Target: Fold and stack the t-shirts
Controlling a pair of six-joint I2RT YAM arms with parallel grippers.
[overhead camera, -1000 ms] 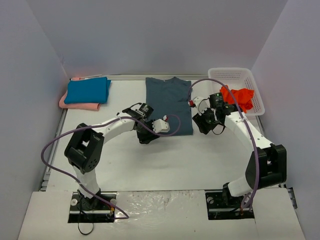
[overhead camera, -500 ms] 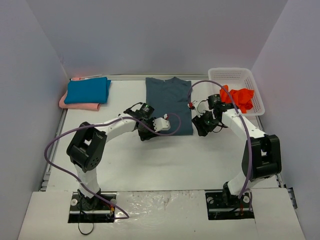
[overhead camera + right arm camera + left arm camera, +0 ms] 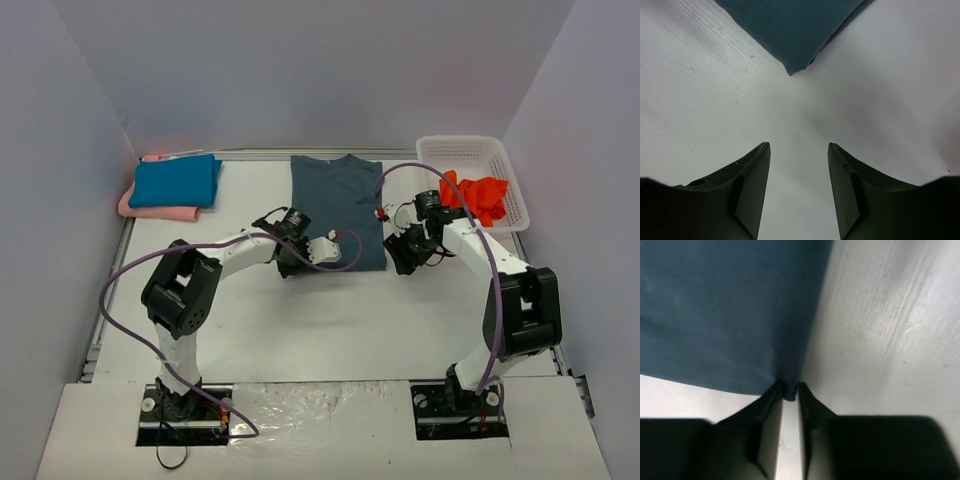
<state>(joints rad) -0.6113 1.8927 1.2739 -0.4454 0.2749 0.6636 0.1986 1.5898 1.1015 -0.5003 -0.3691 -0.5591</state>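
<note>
White bench (image 3: 300,320), pale grey walls (image 3: 300,70), your left jaws pinching corner of slate-blue t-shirt (image 3: 338,200), right jaws spread above bench.

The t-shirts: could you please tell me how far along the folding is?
Done: teal t-shirt folded atop pink t-shirt, far left. In hand: slate t-shirt lies flat; left hand pinches its near-left corner, right hand open short of the other. Left: orange-red t-shirt, crumpled in the basket.
</note>
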